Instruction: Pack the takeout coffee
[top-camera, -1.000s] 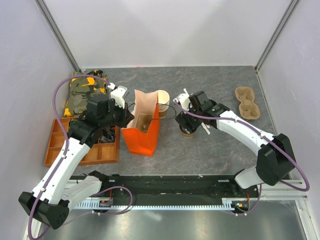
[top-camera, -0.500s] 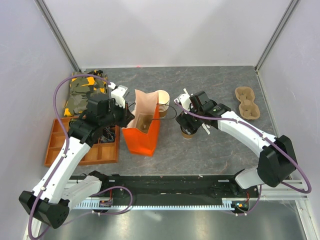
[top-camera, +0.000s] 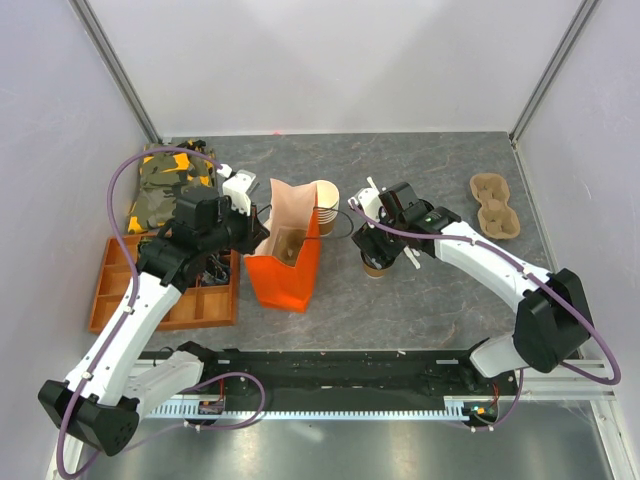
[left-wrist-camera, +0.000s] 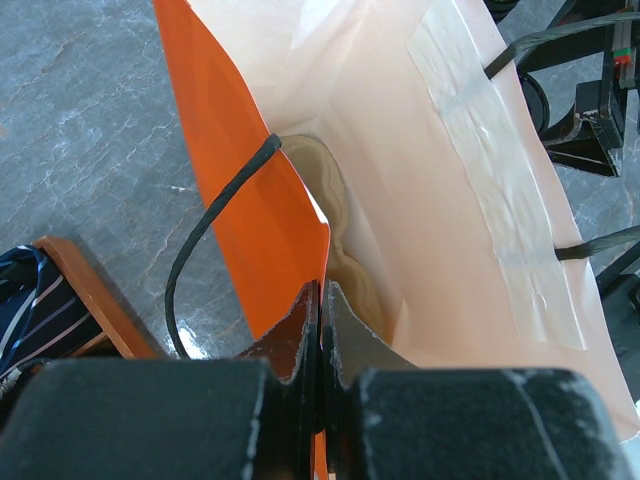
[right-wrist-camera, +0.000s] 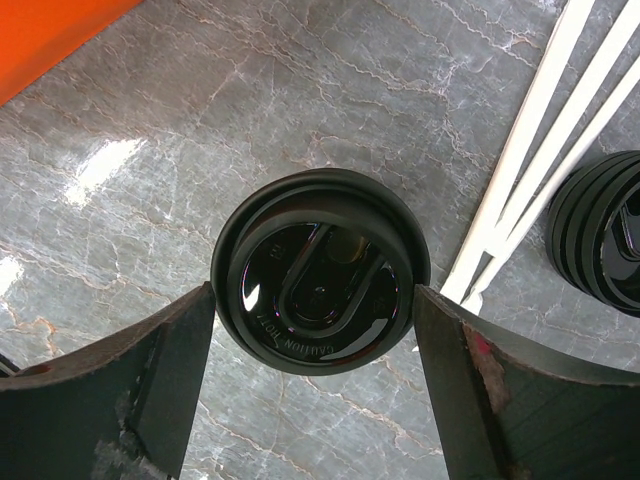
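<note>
right jaws straddle the coffee, left pinches the bag

the takeout coffee (right-wrist-camera: 320, 270) stands upright on the grey table (top-camera: 430, 310), just right of the orange bag (top-camera: 285, 282) and not inside it. the right gripper (right-wrist-camera: 315, 300) hangs over it, jaws spread wide, one finger at each side of the black lid, right at its rim; whether they press it i cannot tell. the left gripper (left-wrist-camera: 320, 300) is clamped tight on the bag's top edge beside a black cord handle (left-wrist-camera: 205, 240). a tan pulp carrier (left-wrist-camera: 325, 185) lies inside the bag. a stack of lidless cups (top-camera: 326, 205) stands just behind the bag, and stacked black lids (right-wrist-camera: 600, 235) sit near the coffee.
</note>
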